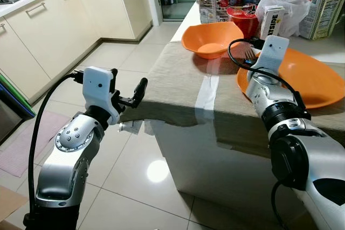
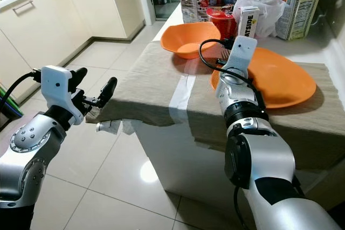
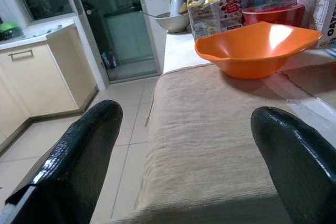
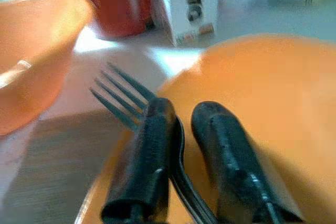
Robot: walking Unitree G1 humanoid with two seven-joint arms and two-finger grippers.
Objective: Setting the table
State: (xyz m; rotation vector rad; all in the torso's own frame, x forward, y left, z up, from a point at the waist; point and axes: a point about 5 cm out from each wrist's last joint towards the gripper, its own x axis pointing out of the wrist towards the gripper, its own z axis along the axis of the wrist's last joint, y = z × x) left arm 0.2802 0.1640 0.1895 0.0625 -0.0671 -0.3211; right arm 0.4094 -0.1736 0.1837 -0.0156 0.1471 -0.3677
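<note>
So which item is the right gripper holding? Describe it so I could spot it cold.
On the beige-clothed table, find the flat orange plate. At its left rim the right gripper pinches a dark metal fork, tines toward the orange bowl; it is the only cutlery.

1. Two orange dishes on the table: one bowl on the far left, one wide plate on the right
2. One fork
3. One red tub, far
4. Two cartons: one small, one large, far right
</note>
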